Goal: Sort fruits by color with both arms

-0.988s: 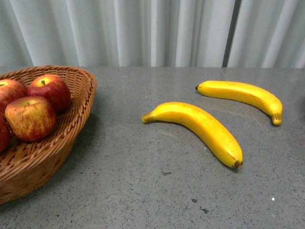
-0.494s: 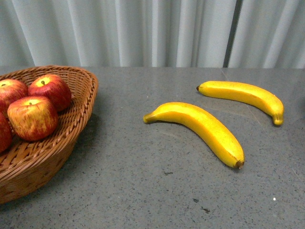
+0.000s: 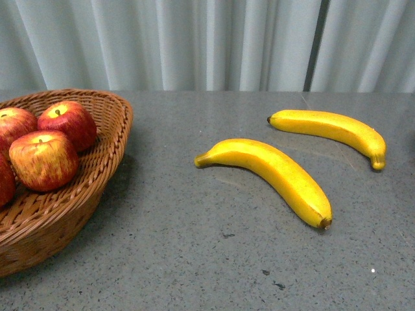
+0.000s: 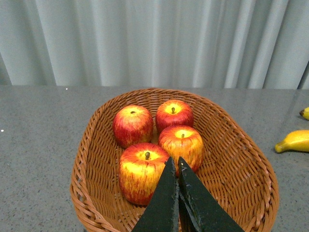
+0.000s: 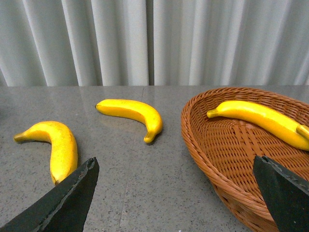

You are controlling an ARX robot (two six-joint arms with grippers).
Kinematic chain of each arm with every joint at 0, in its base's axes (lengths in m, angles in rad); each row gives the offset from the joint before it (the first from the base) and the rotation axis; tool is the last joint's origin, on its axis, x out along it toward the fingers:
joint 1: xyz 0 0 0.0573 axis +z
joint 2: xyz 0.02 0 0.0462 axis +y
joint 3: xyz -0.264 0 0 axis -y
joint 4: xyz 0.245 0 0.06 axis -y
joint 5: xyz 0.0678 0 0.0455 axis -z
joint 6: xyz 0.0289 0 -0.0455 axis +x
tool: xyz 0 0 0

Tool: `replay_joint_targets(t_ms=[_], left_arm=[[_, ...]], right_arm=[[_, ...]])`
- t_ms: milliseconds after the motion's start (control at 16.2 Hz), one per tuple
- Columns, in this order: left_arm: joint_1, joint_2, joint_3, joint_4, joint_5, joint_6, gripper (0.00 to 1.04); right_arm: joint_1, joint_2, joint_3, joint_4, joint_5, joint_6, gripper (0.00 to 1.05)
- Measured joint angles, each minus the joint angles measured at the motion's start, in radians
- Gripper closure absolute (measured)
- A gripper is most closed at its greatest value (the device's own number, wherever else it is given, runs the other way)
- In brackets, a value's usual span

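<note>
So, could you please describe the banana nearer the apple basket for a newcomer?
Start at the wicker basket of apples at the left of the table. Two bananas lie to its right. Yours is the near banana, closer to basket and camera than the far banana.

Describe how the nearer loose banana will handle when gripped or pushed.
The nearer banana looks firm, so it should lift whole. Its smooth, rounded skin may slip when pinched. Curved and lying flat, it would likely pivot, not roll.

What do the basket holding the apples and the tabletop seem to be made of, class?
Basket: likely woven wicker or rattan, matte; interlaced brown strands show. Tabletop: grey speckled stone or stone-look laminate, smooth, faintly glossy; dark flecks show.
</note>
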Motion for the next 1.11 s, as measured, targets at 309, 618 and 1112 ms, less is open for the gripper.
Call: replay_joint_targets(t_ms=[309,618,1112], left_arm=[[0.0,-0.123,-0.051,-0.061,0.0,0.0,1.03],[0.0,-0.342,-0.05,-0.263,0.002,0.0,1.03],[0.001,-0.342,-0.051,-0.286,0.0,0.0,1.03]], right_arm=[[0.0,0.0,0.0,0.0,0.0,0.0,0.07],[0.0,0.0,0.0,0.0,0.0,0.0,0.07],[0.0,0.0,0.0,0.0,0.0,0.0,0.07]])
